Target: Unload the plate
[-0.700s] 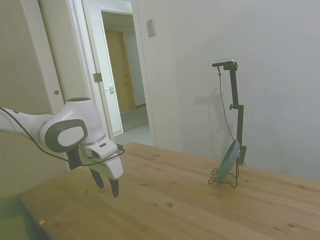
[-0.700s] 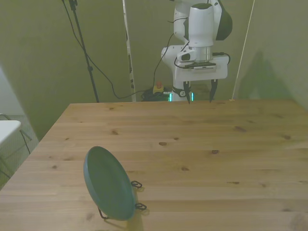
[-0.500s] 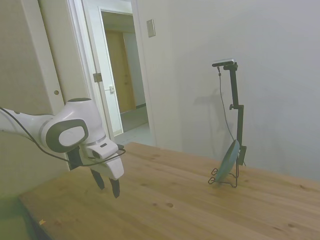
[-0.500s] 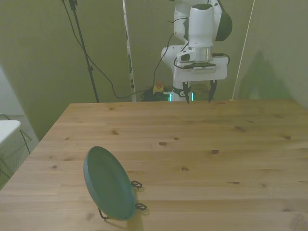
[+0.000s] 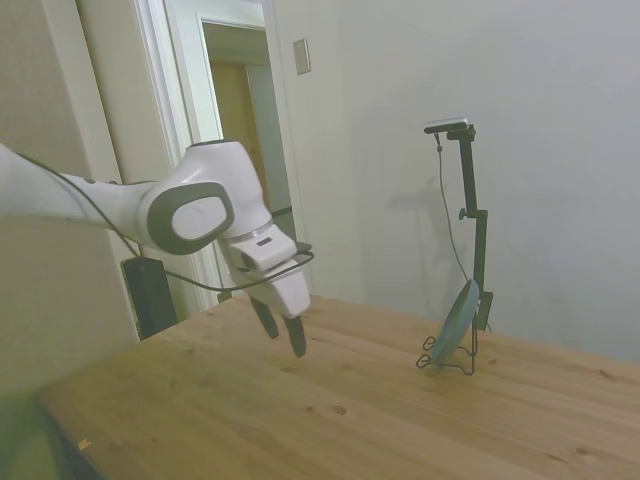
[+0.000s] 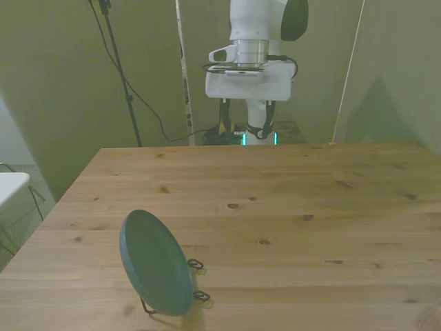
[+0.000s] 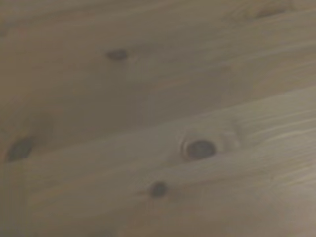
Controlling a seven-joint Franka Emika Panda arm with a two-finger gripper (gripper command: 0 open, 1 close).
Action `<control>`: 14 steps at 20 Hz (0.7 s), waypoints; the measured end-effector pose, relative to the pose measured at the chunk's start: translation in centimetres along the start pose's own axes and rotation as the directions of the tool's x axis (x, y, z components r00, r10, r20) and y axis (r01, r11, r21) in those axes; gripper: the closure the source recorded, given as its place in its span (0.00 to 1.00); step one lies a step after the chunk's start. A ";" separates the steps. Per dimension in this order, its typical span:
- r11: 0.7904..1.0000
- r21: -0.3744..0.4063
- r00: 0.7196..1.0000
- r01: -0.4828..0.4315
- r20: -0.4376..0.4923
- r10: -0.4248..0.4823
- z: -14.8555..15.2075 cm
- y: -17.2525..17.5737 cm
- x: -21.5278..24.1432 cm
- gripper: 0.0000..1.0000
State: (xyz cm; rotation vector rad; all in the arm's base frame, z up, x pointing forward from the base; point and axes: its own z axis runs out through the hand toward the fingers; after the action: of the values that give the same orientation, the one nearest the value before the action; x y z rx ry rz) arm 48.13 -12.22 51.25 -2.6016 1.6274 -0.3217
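The grey-green plate (image 5: 460, 313) (image 6: 154, 261) stands on its edge, leaning in a thin black wire rack (image 5: 446, 362) (image 6: 196, 278) near the table's edge, at the front view's lower left. My gripper (image 5: 284, 336) (image 6: 247, 126) hangs open and empty above the opposite side of the table, far from the plate. Its dark fingers (image 6: 224, 118) point down, well apart. The wrist view holds only blurred wooden tabletop (image 7: 158, 118) with a few dark knots.
The wooden table (image 6: 289, 207) stretches between gripper and plate. An open doorway (image 5: 245, 150) lies behind the arm in the side view. Cables and thin poles (image 6: 120, 76) stand behind the far edge. A white surface (image 6: 8, 185) shows off the front view's left.
The arm has risen and swung toward the front view's left, moving out over the table toward the plate's side. The gripper stays open. Plate and rack have not moved.
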 end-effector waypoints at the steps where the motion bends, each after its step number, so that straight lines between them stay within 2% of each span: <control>1: 1.000 0.000 1.000 -0.021 -0.003 0.021 0.0 -0.5 1.7 0.00; 5: 0.998 -0.011 0.998 -0.055 -0.006 0.055 0.4 -2.6 6.0 0.00; 7: 0.999 0.008 0.999 -0.047 -0.017 0.047 -0.2 -4.0 6.5 0.00; 10: 0.999 0.009 0.999 -0.045 -0.018 0.045 -0.2 -4.2 6.4 0.00; 14: 0.995 0.024 0.994 -0.100 -0.043 0.101 -1.4 -5.1 9.1 0.00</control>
State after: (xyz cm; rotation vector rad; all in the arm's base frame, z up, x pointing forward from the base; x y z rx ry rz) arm 56.20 -17.96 54.78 -2.5032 1.7506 -0.3914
